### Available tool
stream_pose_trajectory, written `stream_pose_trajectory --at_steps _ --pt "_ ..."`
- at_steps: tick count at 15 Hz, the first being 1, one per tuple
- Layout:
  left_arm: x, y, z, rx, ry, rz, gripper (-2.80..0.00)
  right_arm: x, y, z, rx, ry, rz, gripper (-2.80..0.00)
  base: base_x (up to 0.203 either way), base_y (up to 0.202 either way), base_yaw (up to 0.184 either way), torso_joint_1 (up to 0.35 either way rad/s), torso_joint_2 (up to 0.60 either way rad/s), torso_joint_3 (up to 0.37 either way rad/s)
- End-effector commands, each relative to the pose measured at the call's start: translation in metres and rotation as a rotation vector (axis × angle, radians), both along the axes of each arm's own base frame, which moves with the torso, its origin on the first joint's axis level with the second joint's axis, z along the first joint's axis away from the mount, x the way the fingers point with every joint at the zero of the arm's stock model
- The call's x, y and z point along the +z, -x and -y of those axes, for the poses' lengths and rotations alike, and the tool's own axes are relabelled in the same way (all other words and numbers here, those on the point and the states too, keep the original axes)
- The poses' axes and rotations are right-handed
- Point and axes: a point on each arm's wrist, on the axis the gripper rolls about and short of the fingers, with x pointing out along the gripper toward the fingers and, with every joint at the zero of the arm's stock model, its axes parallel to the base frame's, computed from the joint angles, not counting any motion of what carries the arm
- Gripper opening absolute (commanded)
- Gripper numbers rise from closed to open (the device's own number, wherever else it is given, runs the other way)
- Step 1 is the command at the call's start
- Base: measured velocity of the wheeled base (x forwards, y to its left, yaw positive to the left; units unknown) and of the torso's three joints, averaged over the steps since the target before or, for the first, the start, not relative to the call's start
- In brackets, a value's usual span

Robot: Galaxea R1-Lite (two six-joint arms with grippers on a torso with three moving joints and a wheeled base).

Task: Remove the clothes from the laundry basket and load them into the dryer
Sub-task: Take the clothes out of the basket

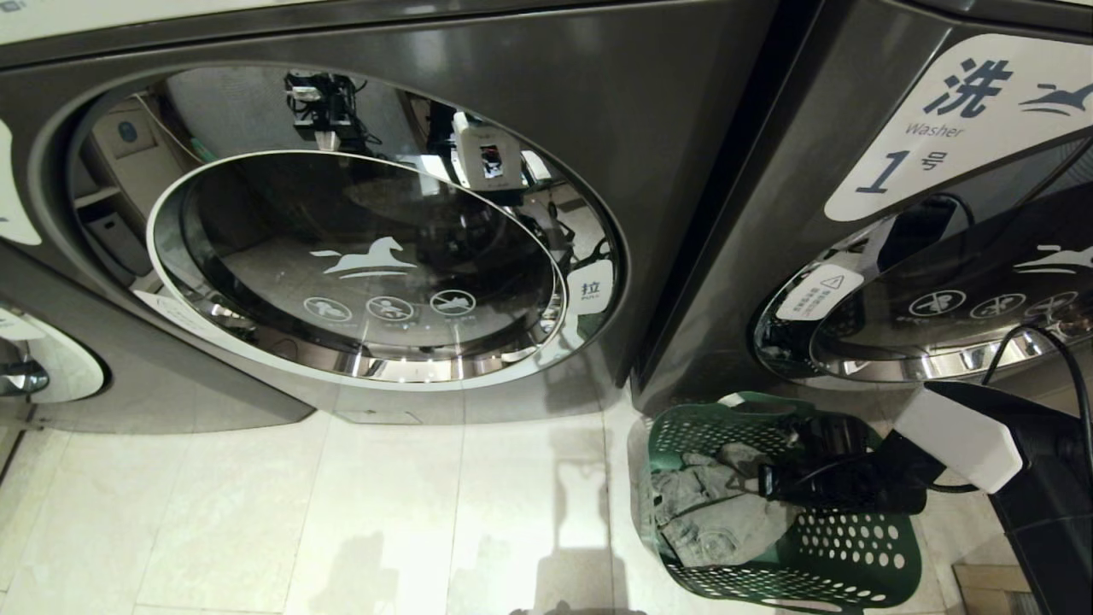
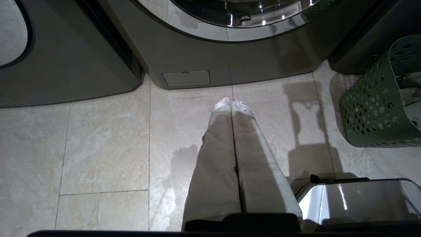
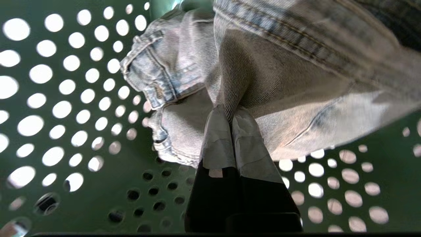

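The green laundry basket (image 1: 841,559) stands on the floor at the lower right, in front of the right-hand machine. Pale washed denim clothes (image 1: 717,517) lie bunched inside it. My right gripper (image 1: 768,483) reaches into the basket from the right. In the right wrist view, the right gripper (image 3: 232,113) is shut on a fold of the denim clothes (image 3: 296,82), with the basket's perforated wall (image 3: 65,131) behind. My left gripper (image 2: 231,102) hangs shut and empty over the floor tiles. The dryer is in the middle.
A grey machine with a round chrome-rimmed glass door and a white horse mark (image 1: 367,256) fills the middle. A second one, labelled Washer 1 (image 1: 939,111), stands to its right. Part of a third machine (image 1: 43,367) shows at the far left. Pale floor tiles (image 1: 341,512) lie in front.
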Motion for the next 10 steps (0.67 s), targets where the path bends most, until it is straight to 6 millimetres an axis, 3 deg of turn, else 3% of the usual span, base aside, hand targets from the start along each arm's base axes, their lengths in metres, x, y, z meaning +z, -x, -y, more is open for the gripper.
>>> stream_pose_trajectory --at_steps 1,4,6,10 --pt "0.000 0.000 0.000 0.000 0.000 0.001 -2.80 0.020 0.005 0.000 0.000 -0.001 0.019 -2.80 0.000 0.000 0.000 0.000 0.00 0.000" --pt "0.000 0.000 0.000 0.000 -0.001 0.001 -2.80 0.054 0.014 0.001 -0.006 0.002 0.056 -2.80 0.000 0.000 0.000 0.000 0.00 0.000" --pt "0.000 0.000 0.000 0.000 -0.001 0.001 -2.80 0.088 0.022 0.000 -0.012 0.000 0.102 -2.80 0.000 0.000 0.000 0.000 0.00 0.000" --pt "0.000 0.000 0.000 0.000 0.001 0.000 -2.80 0.153 0.067 -0.008 -0.022 -0.012 0.152 -2.80 0.000 0.000 0.000 0.000 0.00 0.000"
